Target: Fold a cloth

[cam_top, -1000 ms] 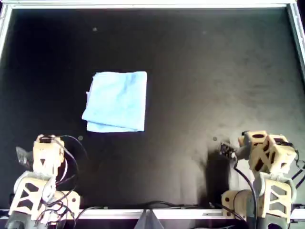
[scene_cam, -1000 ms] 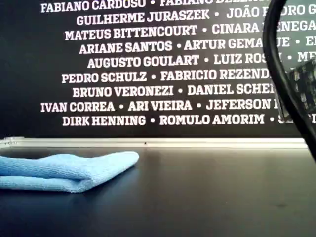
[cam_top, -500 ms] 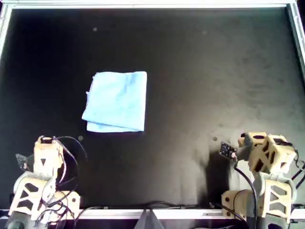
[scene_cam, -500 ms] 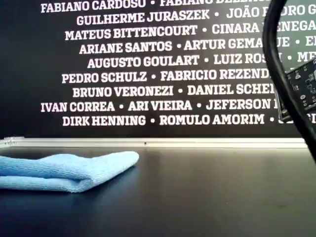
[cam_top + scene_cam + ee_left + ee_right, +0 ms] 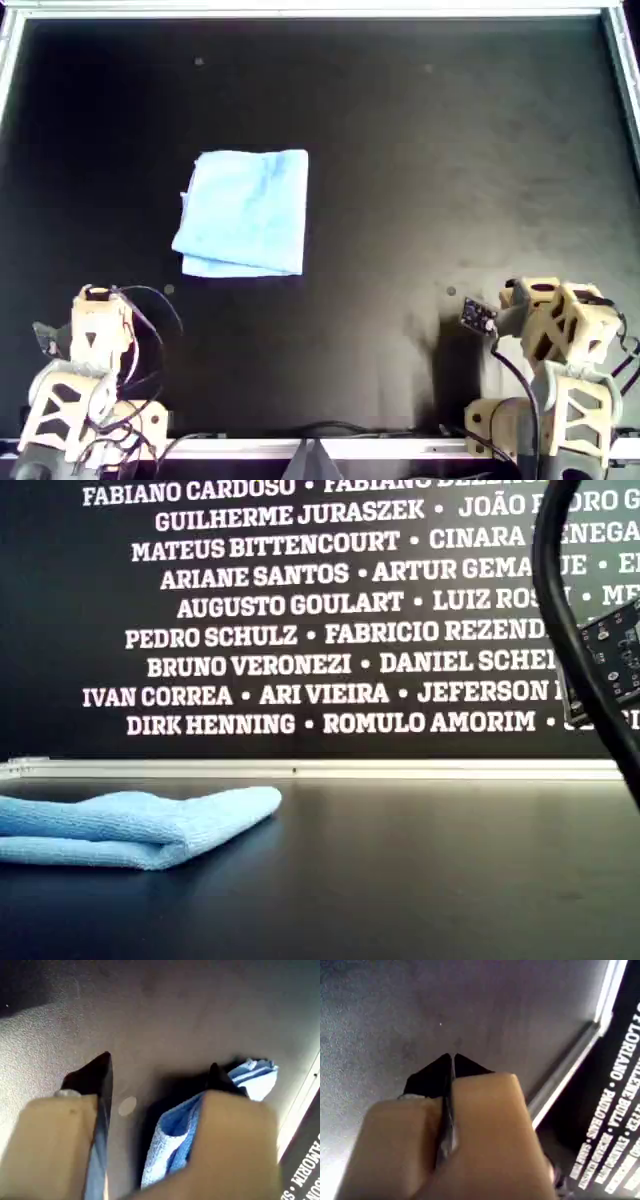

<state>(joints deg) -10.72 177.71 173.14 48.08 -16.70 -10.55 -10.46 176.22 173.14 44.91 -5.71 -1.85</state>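
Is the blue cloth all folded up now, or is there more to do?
It looks folded: the cloth lies doubled over in layers on the table, as the exterior view shows from the side. Nothing is in hand. My first gripper is open and empty, with the cloth beyond it. My second gripper is shut on nothing. Both arms sit at the near edge. Perhaps nothing is left, unless another fold is wanted.

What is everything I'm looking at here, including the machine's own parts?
cloth: one, light blue, folded, lying on the table toward the overhead view's left.
table: one, black, silver-edged, under everything.
wall lettering: white names on a black wall behind the table.
first claw: one, tan with black tips, open, the cloth seen beyond it, holding nothing.
second claw: one, tan with black tips, closed on nothing.
arms: two, tan, at the overhead view's bottom corners.
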